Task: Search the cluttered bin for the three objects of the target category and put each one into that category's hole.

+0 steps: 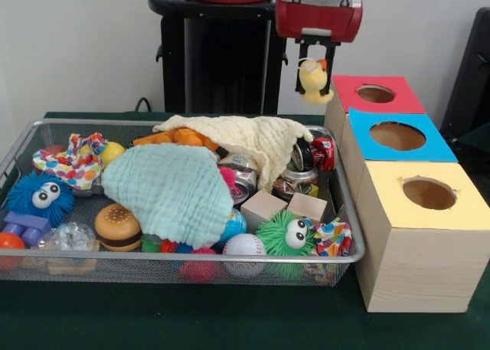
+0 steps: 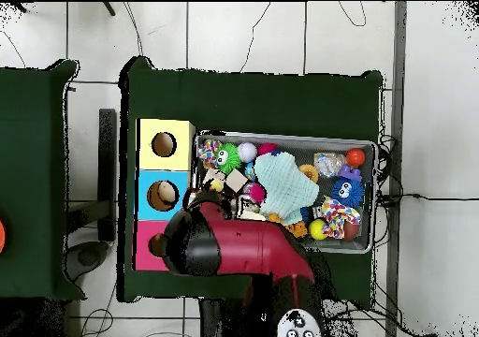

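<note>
My gripper [image 1: 315, 59] is shut on a small yellow plush toy with an orange beak [image 1: 315, 80]. It holds the toy in the air level with the blue-topped box, above the middle of the wire-mesh bin's [image 1: 92, 122] right end. Orange plush fur [image 1: 180, 138] shows under a cream cloth [image 1: 260, 139] at the back of the bin. In the overhead view the arm [image 2: 239, 249] covers the gripper and part of the red box [image 2: 145, 249]; the bin's rim [image 2: 290, 137] shows.
A blue-topped box [image 1: 398, 135] and a yellow-topped box [image 1: 429, 193] stand in a row nearer than the red one. The bin holds a mint cloth [image 1: 172, 189], fuzzy blue [image 1: 38, 197] and green [image 1: 287, 235] balls, a toy burger [image 1: 117, 227], cans, wooden blocks and a baseball.
</note>
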